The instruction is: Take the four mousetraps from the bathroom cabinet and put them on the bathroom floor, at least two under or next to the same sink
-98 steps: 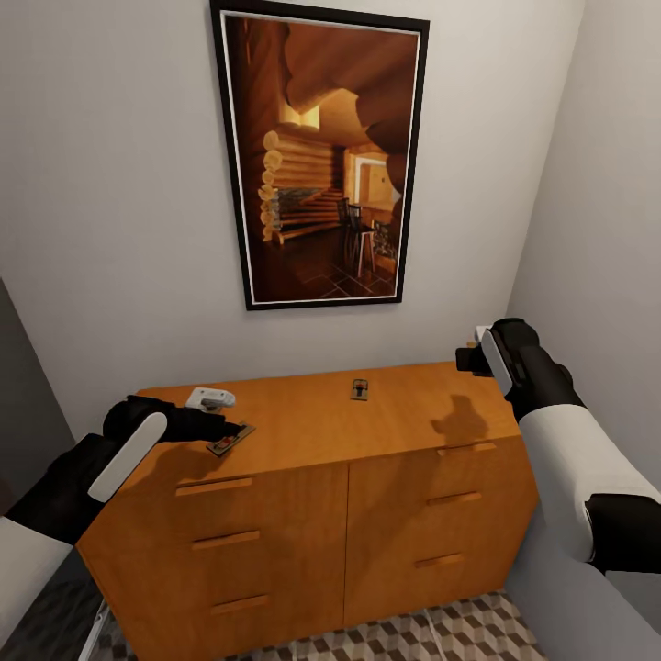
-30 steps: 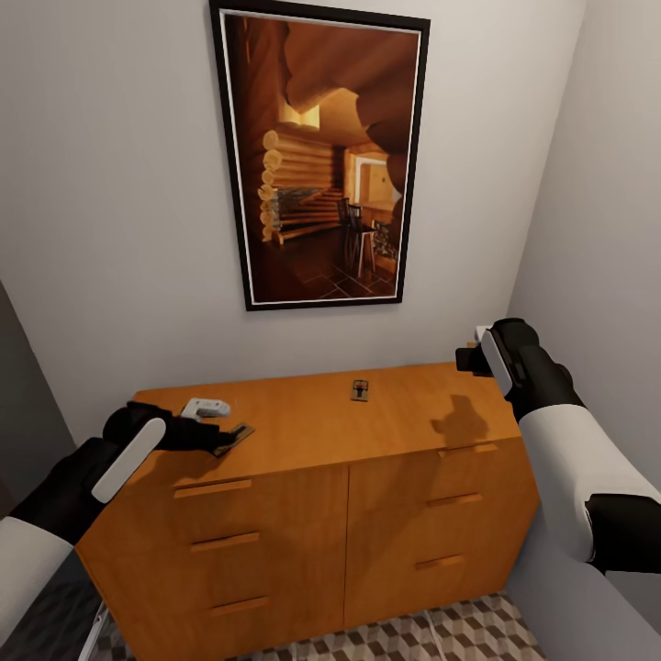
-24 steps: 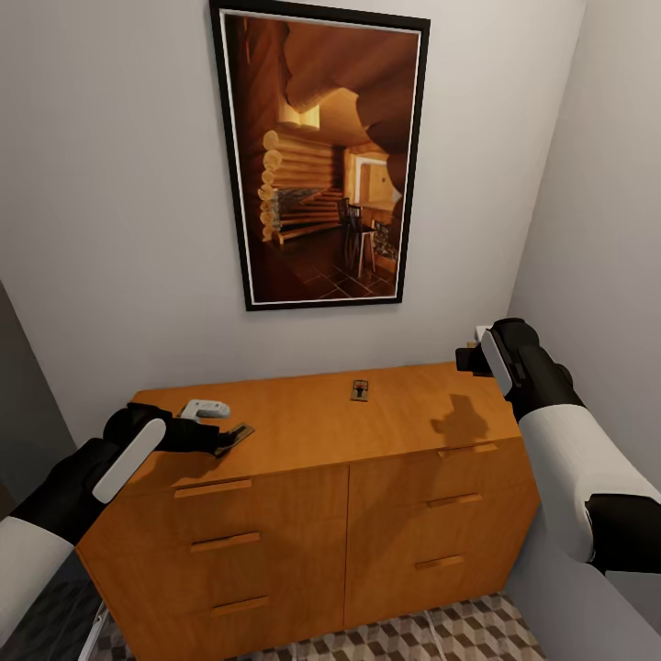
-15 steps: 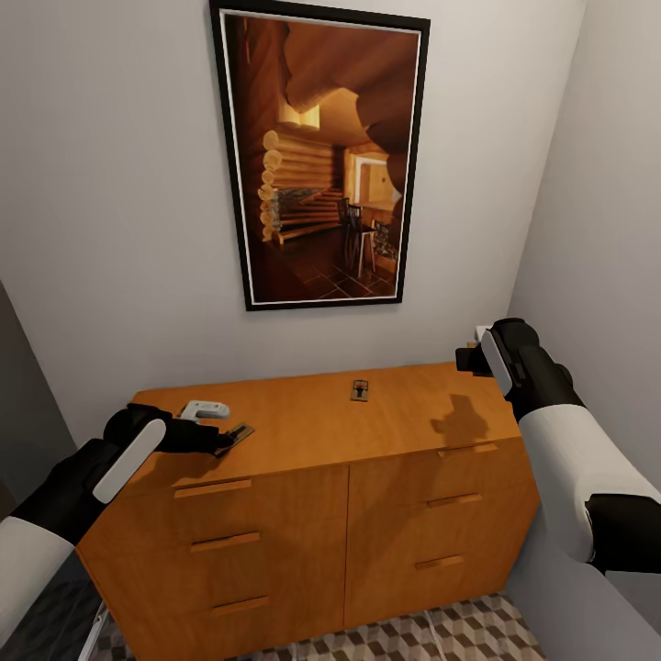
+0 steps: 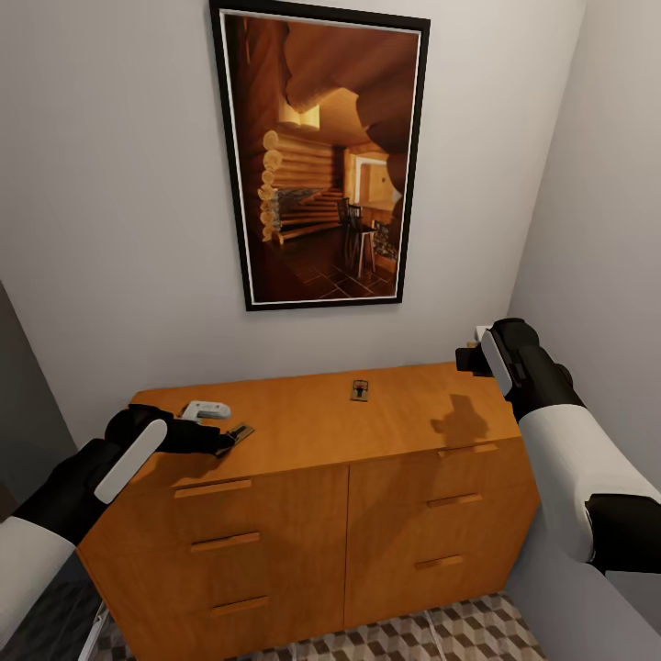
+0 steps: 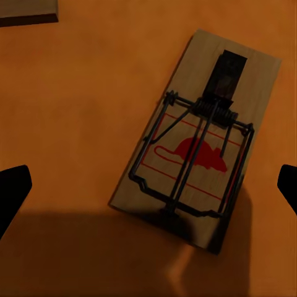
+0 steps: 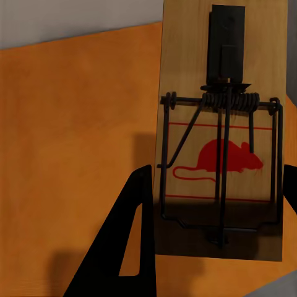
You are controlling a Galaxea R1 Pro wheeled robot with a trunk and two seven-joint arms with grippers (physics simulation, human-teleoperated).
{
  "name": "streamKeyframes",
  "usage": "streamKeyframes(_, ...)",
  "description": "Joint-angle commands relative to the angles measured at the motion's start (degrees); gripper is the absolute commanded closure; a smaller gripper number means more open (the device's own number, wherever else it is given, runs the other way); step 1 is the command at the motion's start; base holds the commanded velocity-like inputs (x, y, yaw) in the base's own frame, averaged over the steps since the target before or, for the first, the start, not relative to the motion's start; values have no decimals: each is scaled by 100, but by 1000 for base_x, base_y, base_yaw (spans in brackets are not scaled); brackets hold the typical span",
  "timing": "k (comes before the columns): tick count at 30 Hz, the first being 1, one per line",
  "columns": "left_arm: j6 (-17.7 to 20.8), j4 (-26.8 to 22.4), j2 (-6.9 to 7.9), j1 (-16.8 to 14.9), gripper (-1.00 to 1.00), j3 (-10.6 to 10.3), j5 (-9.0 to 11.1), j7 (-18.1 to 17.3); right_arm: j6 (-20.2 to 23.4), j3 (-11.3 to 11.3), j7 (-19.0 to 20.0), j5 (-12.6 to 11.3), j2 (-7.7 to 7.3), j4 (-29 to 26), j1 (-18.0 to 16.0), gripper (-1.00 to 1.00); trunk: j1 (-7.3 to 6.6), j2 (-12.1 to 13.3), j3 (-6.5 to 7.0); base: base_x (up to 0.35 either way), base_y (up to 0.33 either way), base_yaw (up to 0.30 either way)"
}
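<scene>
Item: mousetrap under the left gripper (image 5: 220, 439); a flat tan wooden board with a dark wire spring bar and a red mouse print; it lies on the top of the cabinet (image 5: 303, 431) near its front left edge, its long axis running diagonally across the left wrist view. The left mousetrap (image 6: 198, 137) sits flat on the orange wood, the black catch plate at one end and the wire loop at the other; the fingertips (image 6: 12, 189) show as two dark tips standing wide apart on either side of the board, touching nothing.

Item: mousetrap held in the right gripper (image 5: 477, 353); the held mousetrap (image 7: 224, 130) is clamped between the fingers at its wire-loop end, long axis running straight away from the wrist, catch plate at the far end; it hangs clear above the cabinet's right end.

Item: third mousetrap (image 5: 359, 389); small, lying flat near the back middle of the cabinet top, long axis roughly front to back.

Handling (a judgement only): light, stiff, thin; little height to bite on, so the long edges of the board look the likeliest hold; smooth wood may slip, and the wire parts could snag a pad.

Also present: a white device (image 5: 206, 409) on the cabinet beside the left gripper; a framed picture (image 5: 321, 156) on the wall; the patterned bathroom floor (image 5: 441, 633) below.
</scene>
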Motion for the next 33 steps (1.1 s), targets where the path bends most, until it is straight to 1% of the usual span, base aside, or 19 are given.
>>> streamKeyframes(1,10,-6,5,-7,-100,-16,60,59,20,2,-39,-47,0,-4,-4,100,0,-4,-7,0,0,0)
streamKeyframes(12,19,-28,-6,-7,-100,-20,58,47,20,2,-39,-47,1,-4,-4,100,0,-4,-7,3,0,0)
streamKeyframes(20,17,-30,-8,-7,-100,-26,58,56,20,2,-39,-47,1,-4,-4,100,0,-4,-7,101,-33,0)
streamKeyframes(33,17,-56,-8,-7,-100,-38,58,54,20,2,-39,-48,1,-4,-4,100,0,-4,-7,14,-6,0)
